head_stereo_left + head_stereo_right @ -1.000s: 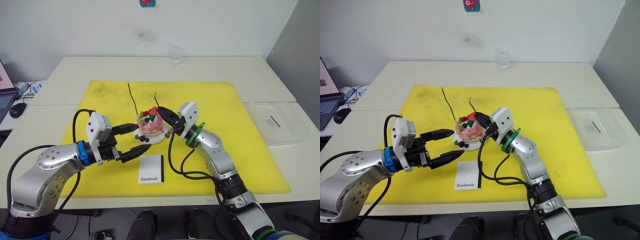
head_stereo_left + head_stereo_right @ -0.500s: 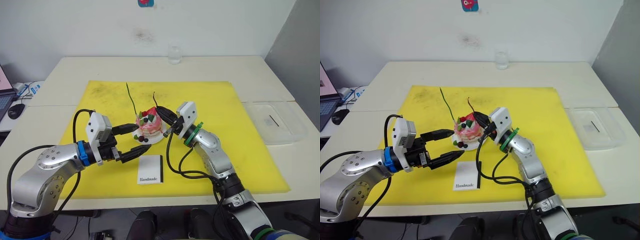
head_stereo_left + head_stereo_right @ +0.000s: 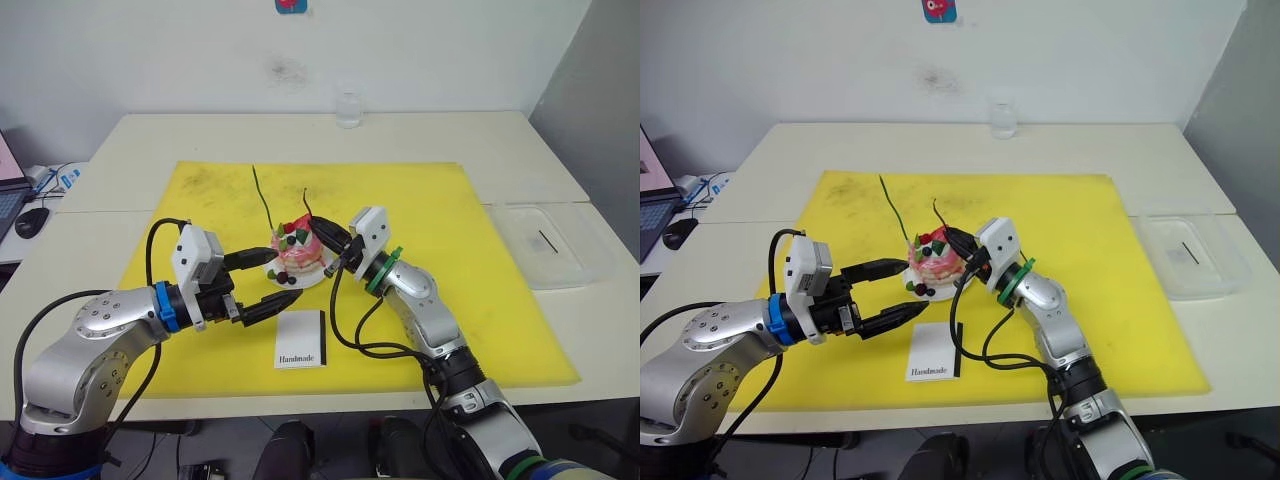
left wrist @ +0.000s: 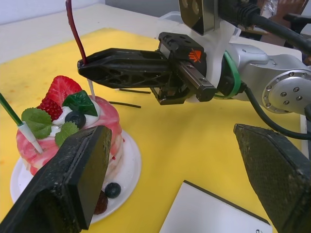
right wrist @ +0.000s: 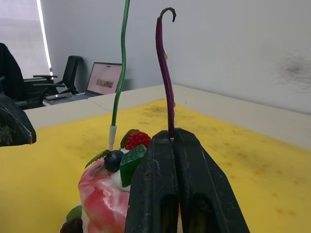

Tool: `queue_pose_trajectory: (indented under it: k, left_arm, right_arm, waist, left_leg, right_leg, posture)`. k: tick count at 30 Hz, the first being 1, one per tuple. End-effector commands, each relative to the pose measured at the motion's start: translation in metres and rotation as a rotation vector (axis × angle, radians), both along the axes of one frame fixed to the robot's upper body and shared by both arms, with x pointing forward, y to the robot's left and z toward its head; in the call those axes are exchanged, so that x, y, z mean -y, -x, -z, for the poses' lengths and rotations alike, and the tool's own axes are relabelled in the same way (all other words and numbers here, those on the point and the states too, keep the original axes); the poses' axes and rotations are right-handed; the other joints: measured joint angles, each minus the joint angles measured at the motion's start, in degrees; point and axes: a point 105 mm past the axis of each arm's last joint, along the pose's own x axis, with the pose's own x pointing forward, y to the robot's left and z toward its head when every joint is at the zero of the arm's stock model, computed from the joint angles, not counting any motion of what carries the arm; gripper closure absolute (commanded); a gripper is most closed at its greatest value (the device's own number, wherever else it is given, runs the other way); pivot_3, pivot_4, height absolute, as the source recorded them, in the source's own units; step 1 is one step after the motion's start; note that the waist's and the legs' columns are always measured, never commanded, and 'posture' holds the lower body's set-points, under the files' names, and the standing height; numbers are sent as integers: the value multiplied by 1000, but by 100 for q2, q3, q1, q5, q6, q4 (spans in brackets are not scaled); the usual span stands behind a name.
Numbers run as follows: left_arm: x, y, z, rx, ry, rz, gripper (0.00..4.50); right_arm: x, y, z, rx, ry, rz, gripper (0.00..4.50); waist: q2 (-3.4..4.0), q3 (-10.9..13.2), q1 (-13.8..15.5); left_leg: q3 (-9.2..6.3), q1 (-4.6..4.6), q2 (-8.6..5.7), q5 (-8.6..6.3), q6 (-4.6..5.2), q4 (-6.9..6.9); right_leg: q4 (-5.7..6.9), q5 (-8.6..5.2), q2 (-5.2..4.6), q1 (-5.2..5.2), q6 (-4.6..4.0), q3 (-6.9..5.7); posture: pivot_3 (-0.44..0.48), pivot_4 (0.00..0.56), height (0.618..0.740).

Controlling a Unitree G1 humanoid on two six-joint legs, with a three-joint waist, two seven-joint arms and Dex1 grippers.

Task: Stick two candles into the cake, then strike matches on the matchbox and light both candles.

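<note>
The pink-and-white cake [image 3: 299, 252] sits on a small white plate [image 3: 318, 276] on the yellow mat. A green candle [image 3: 262, 198] stands stuck in its far left side. My right gripper [image 3: 328, 238] is shut on the reddish-brown candle [image 5: 165, 73], holding it upright with its pale end [image 4: 91, 87] at the cake's top. My left gripper [image 3: 282, 275] is open at the plate's near left side, its fingers well above the mat. The white matchbox [image 3: 302, 338] lies flat in front of the plate. Two matches [image 4: 125, 104] lie on the mat to the right of the cake.
A clear plastic tray [image 3: 575, 262] with a short dark stick [image 3: 543, 240] in it sits on the table right of the mat. A glass [image 3: 349, 108] stands at the back edge. A laptop and a mouse [image 3: 33, 220] are at the far left.
My right gripper has shifted slightly left toward the cake with the reddish-brown candle. The left arm has not moved.
</note>
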Motion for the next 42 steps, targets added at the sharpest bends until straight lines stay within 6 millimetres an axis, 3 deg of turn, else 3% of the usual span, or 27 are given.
queue_pose_trajectory:
  k: [1, 25, 32, 39, 42]
  left_arm:
    - [3, 2, -4, 25, -8, 21, 0]
    - [4, 3, 0, 23, -20, 31, 0]
    - [4, 3, 0, 21, -20, 32, 0]
    - [5, 3, 1, 23, -22, 34, 0]
    - [6, 3, 1, 25, -24, 36, 0]
  right_arm:
    - [-4, 3, -8, 43, -12, -12, 4466]
    - [-1, 2, 26, -35, 2, 20, 4466]
    - [-2, 2, 24, -35, -12, 25, 4466]
    - [-2, 3, 7, 3, -66, 30, 4466]
    - [-2, 4, 3, 12, -72, 28, 3916]
  waist:
    - [0, 0, 0]
    - [0, 0, -3]
    - [0, 0, -4]
    - [1, 1, -4]
    - [2, 1, -4]
  left_leg:
    - [0, 0, 0, 0, 0, 0]
    - [1, 1, 5, 0, 0, -2]
    - [5, 3, 24, 0, 0, -2]
    - [4, 8, 54, 0, 0, -7]
    - [4, 8, 55, 0, 0, -9]
  right_leg:
    - [0, 0, 0, 0, 0, 0]
    - [-1, -2, 4, 0, -2, 0]
    - [-2, -4, 22, 0, -4, 1]
    - [-1, -15, 52, 0, -13, -3]
    - [-1, -16, 53, -2, -15, -3]
  posture:
    - [0, 150, 740]
    - [0, 150, 740]
    - [0, 150, 740]
    - [0, 150, 740]
    - [0, 150, 740]
